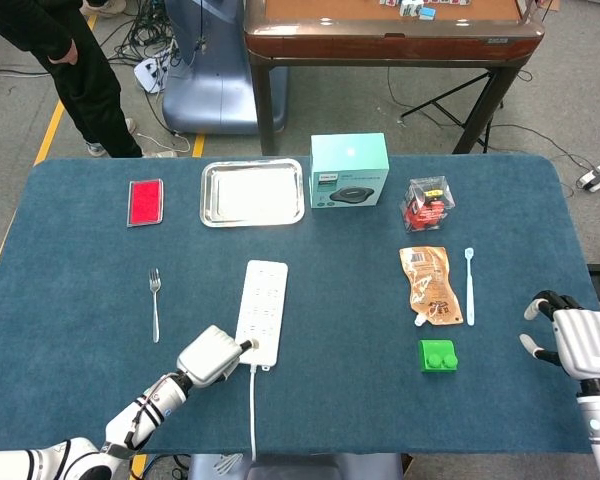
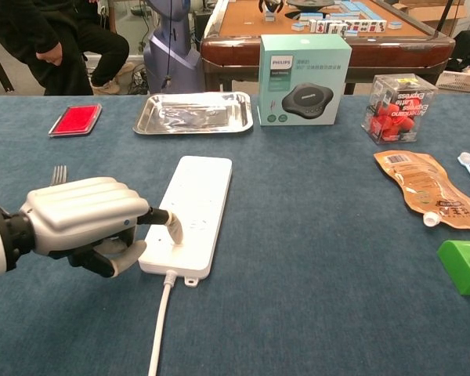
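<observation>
A white power strip (image 1: 262,310) lies lengthwise in the middle of the blue table, and its cable (image 1: 252,410) runs off the near edge. My left hand (image 1: 210,357) sits at the strip's near left corner with its fingers curled in. One outstretched fingertip (image 2: 175,228) presses on the strip's (image 2: 194,211) top near the cable end. In the chest view the left hand (image 2: 82,223) holds nothing. My right hand (image 1: 575,340) hovers at the table's right edge, fingers apart and empty, nearest the toothbrush.
A fork (image 1: 154,300) lies left of the strip. At the back stand a red pad (image 1: 145,201), a steel tray (image 1: 280,205), a teal Philips box (image 1: 349,170) and a clear box of red items (image 1: 427,203). A brown pouch (image 1: 430,285) and a toothbrush (image 1: 469,285) lie right.
</observation>
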You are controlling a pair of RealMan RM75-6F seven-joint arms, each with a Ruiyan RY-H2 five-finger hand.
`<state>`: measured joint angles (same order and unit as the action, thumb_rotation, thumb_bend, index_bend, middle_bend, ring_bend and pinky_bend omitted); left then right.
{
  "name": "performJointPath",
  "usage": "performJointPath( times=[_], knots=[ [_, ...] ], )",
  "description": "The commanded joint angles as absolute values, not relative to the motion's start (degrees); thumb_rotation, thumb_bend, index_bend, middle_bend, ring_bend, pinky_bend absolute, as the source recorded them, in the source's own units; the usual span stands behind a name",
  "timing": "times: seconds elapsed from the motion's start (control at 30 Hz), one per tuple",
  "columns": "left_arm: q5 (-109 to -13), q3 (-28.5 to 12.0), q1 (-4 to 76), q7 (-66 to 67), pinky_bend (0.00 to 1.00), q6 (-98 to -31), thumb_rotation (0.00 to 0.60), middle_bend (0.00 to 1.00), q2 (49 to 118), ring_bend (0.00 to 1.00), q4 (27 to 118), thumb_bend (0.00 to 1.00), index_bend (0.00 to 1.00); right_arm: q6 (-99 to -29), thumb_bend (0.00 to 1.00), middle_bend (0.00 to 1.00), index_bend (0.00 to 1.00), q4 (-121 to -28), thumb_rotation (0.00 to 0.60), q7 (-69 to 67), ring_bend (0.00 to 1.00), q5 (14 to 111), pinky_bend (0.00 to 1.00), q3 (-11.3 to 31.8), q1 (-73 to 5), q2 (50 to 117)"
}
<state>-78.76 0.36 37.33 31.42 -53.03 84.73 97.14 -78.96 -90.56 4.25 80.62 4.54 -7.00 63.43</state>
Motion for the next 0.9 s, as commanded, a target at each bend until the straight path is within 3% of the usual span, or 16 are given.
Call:
performJointPath(
  times=[0.03,0.5,0.83,0.9],
  knots=[
    [-78.4,0.4,37.5,32.1,1.0,-52.9,0.6,1.0,84.8,1.0,97.2,0.68,0.34,-78.9,0.18,0.35,0.48,-90.5,0.6,4.3,0.36,80.6,0.63,4.5,-7.0,63.5],
    [-76.1,0.9,38.1,35.0,1.0,-53.2,0.6,1.0,84.9,1.0,98.1,0.68,0.34,-78.9,0.18,0.35,0.48,-90.1,0.6,4.0,0.36,80.5,0.63,4.4,-7.0,63.8],
    [-79.8,-0.2,34.5,28.2,1.0,-61.5,0.6,1.0,79.8,1.0,103.0,0.68,0.33,-79.0,0.18,0.35,0.48,-89.6,0.6,3.1,0.36,80.7,0.63,4.5,-6.9,63.9],
    [-79.9,-0.2,33.4,27.1,1.0,-63.2,0.6,1.0,78.2,0.96,103.7,0.68,0.3,-79.0,0.18,0.35,0.48,-89.5,0.6,3.0,0.36,80.8,0.63,4.4,-6.9,63.9]
  ],
)
